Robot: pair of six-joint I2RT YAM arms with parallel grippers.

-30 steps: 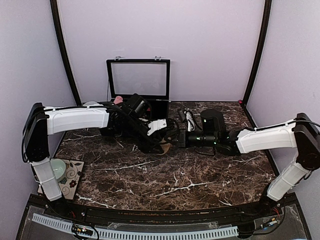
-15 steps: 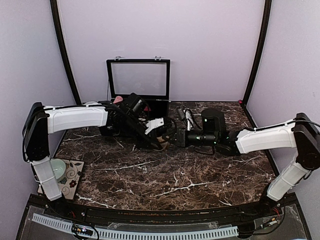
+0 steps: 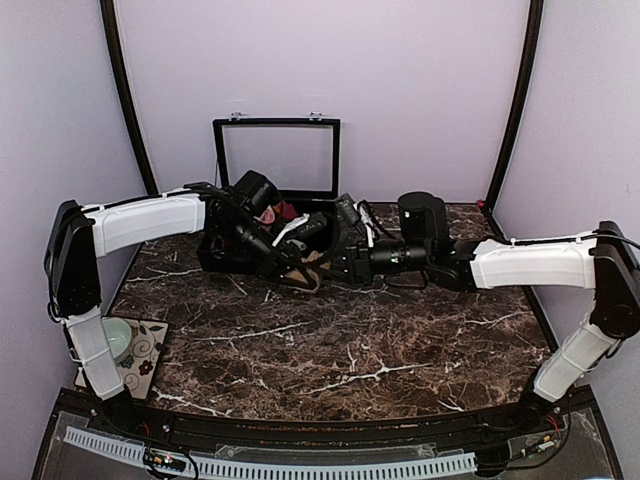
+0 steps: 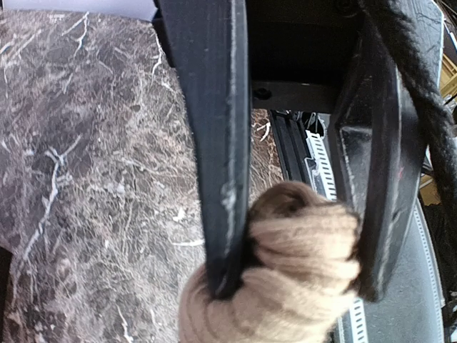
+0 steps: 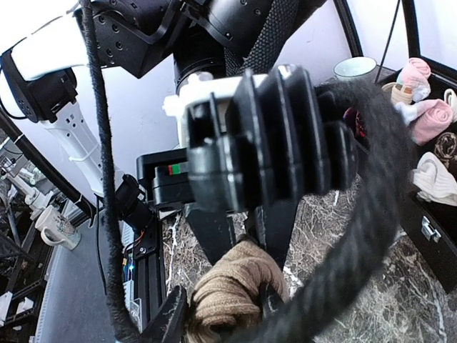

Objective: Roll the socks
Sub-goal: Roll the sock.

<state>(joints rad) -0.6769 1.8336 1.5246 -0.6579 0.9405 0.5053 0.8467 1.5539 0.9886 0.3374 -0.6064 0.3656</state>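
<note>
Tan ribbed knit, wound into a tight sock roll, is soft, light and springy. It gives under pressure and tends to loosen at its open end, so the best hold is likely across the thick middle of the coil, squeezing the layers together — not at a loose edge, which could peel away. The left gripper does this, its two black fingers pressed into opposite sides of the bundle and denting the fabric. The right gripper meets the same roll from the other side. One finger lies just beside the cloth in the right wrist view, but a thick black cable hides the rest, so whether it is clamped cannot be told. The roll sits near the far edge of the marble tabletop, about midway along it, just in front of the open black case, and appears to be held off the surface. No brand, label or writing can be read — a small coloured tag on the left wrist housing is too small to read.
</note>
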